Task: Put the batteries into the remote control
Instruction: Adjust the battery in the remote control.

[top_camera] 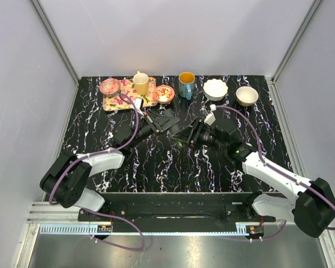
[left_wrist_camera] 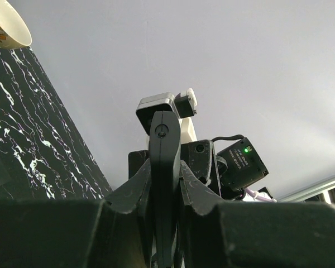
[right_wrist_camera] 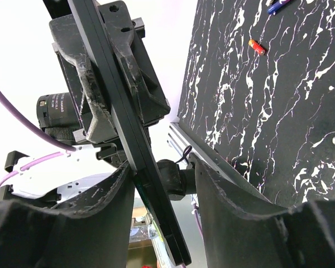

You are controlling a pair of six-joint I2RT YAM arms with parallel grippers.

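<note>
The remote control (left_wrist_camera: 164, 139) is a slim black bar held edge-on, with my left gripper (left_wrist_camera: 164, 167) shut on it above the table's middle (top_camera: 154, 124). In the right wrist view the remote control (right_wrist_camera: 120, 111) runs slantwise between the fingers of my right gripper (right_wrist_camera: 163, 167). It rests against the left finger (right_wrist_camera: 109, 201), with a gap to the right one, so this gripper is open. From above, the right gripper (top_camera: 191, 134) faces the left one closely. A small green battery (top_camera: 180, 144) lies on the table below them. Other small cylinders (right_wrist_camera: 257, 46) lie farther off.
At the back stand a floral tray (top_camera: 114, 105) with a yellow cup (top_camera: 140, 84), a pink bowl (top_camera: 109, 86) and a red bowl (top_camera: 164, 94). A teal mug (top_camera: 186, 85) and two white bowls (top_camera: 215, 89) (top_camera: 247, 96) stand to its right. Grey walls enclose the table.
</note>
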